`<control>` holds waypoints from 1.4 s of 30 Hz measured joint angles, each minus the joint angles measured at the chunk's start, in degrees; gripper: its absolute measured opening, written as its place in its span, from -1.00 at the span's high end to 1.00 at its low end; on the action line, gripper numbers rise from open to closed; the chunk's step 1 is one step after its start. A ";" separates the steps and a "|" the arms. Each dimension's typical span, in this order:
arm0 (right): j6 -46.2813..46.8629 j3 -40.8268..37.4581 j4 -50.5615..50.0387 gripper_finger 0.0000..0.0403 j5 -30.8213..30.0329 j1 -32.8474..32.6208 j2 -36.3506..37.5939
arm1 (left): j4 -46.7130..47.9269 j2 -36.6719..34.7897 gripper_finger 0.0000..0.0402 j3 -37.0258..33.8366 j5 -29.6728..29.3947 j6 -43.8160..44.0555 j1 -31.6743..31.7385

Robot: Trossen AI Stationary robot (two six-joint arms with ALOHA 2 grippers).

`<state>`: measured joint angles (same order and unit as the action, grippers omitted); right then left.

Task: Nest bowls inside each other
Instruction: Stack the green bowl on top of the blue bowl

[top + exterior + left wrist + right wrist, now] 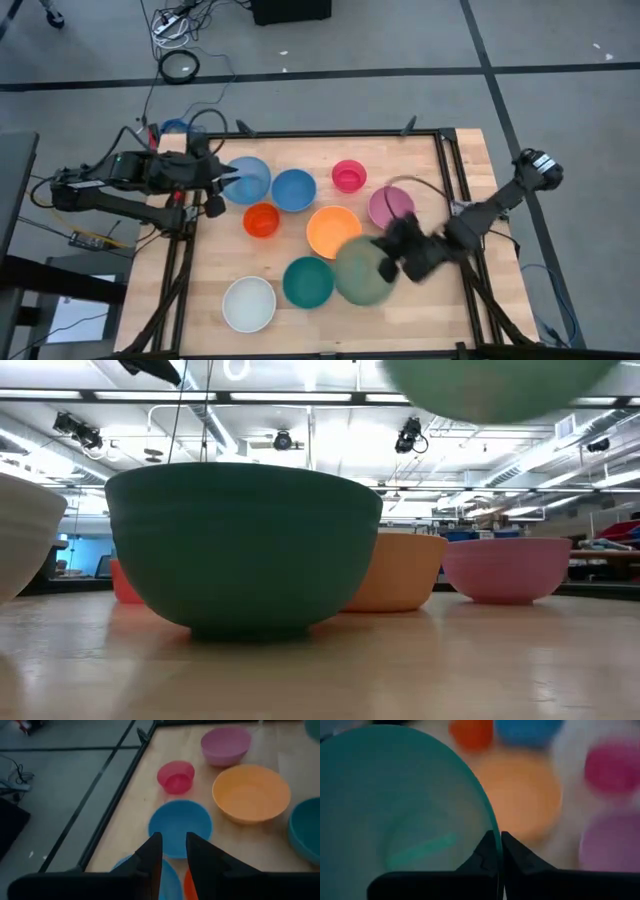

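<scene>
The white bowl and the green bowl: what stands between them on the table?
The teal bowl stands between the white bowl and the green bowl, which the right end effector holds by its rim. The high view shows this.

I log the bowls (pixel 334 231) as smooth plastic with a soft sheen. The desk (pixel 460 170) is pale matt wood, black metal-framed.

Bright overhead striplights — right wrist view motion-blurred.
</scene>
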<state>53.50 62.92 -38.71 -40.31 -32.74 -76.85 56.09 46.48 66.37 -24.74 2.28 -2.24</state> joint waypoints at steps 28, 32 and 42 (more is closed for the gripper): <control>-44.46 39.81 54.13 1.00 34.02 45.22 -50.38 | -29.56 -3.30 0.52 -0.07 -4.56 4.59 0.00; -46.11 50.57 45.02 1.00 31.72 45.21 -57.18 | -27.85 -3.11 0.52 -0.07 -4.57 5.87 0.00; -47.23 62.63 31.70 0.99 26.36 45.68 -63.93 | -27.34 -3.01 0.52 -0.07 -4.56 6.08 -0.02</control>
<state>6.26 125.55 -7.01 -13.95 12.94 -140.78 28.75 43.47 66.30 -29.30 8.36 -2.26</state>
